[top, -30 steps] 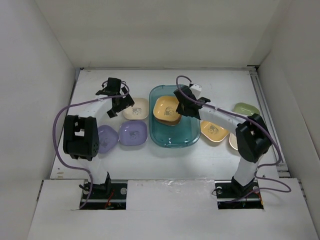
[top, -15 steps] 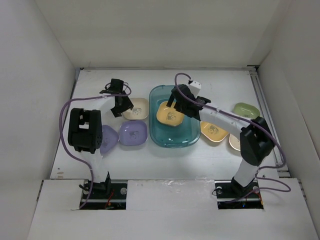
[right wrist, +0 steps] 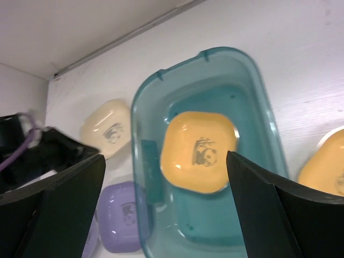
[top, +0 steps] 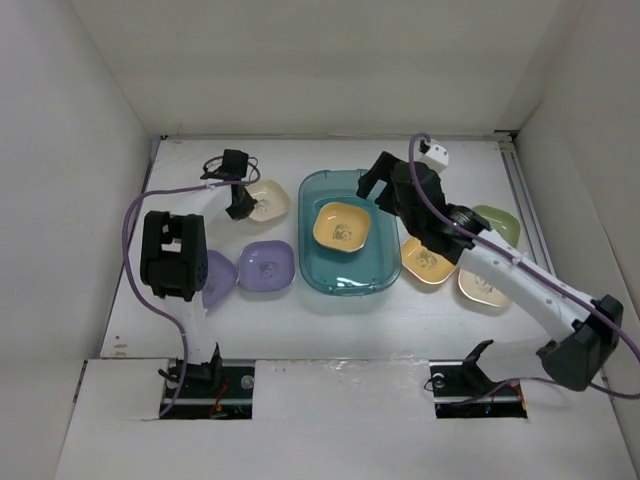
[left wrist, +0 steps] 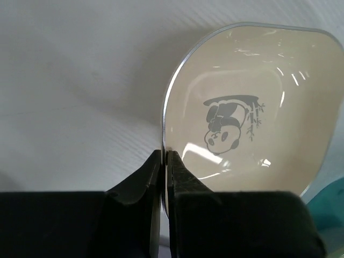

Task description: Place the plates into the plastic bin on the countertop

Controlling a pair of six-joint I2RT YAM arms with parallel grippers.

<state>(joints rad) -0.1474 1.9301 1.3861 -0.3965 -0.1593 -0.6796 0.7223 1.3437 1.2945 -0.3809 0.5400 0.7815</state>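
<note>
One yellow plate (top: 340,224) lies flat in bin (top: 345,290) (others wait on worktop (top: 400,320)). Right fingers (right wrist: 59,204) spread wide, empty, above bin. Left fingers (left wrist: 148,180) clenched on cream plate (left wrist: 252,123) rim beside bin: thin edge likely only purchase for lift.

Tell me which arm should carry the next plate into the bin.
Left. The left gripper is shut on the rim of the cream plate, which lies close beside the plastic bin. The right gripper hangs open and empty above the bin.
</note>
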